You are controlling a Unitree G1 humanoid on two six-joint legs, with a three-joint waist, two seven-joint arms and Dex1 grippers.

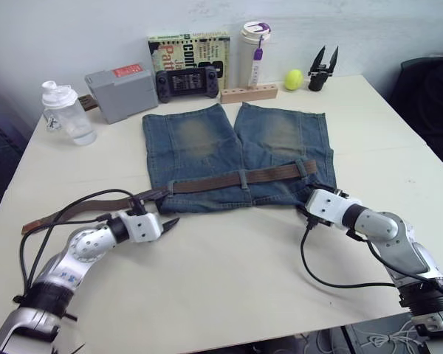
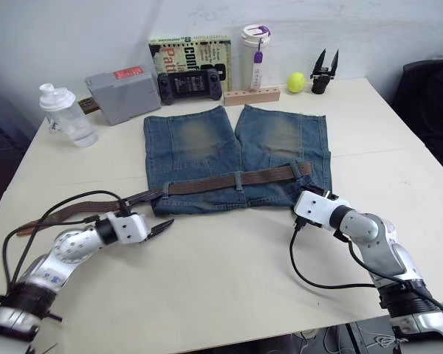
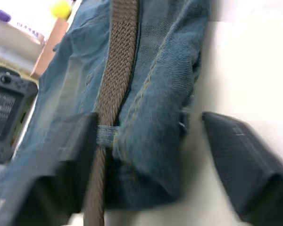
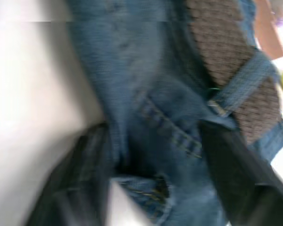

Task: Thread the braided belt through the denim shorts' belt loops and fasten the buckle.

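I am looking down at the denim shorts lying flat in the middle of the bench, legs pointing to the far edge and the waistband toward me. The braided belt is running along that waistband under at least two belt loops; its right end is stopping near the shorts' right side, while the long tail is trailing off to the left, across the bench toward the left edge. I am not making out the buckle anywhere, so I am assuming it is sitting at one of the ends.

My left hand is hovering released just off the waistband's left corner, its fingers spread with nothing between them; in the left wrist view the belt and one loop are lying straight ahead between the two fingers. My right hand is sitting at the waistband's right corner, fingers apart around a fold of denim, though it is too blurred for me to say whether they are actually pinching it.

What I am worrying about: if the right hand is lifting cloth as I pull with the left, the waistband could bunch and close a loop. The loose tail is also lying just beside the left arm's cable, so a careless sweep could drag the belt backward out of the loops.
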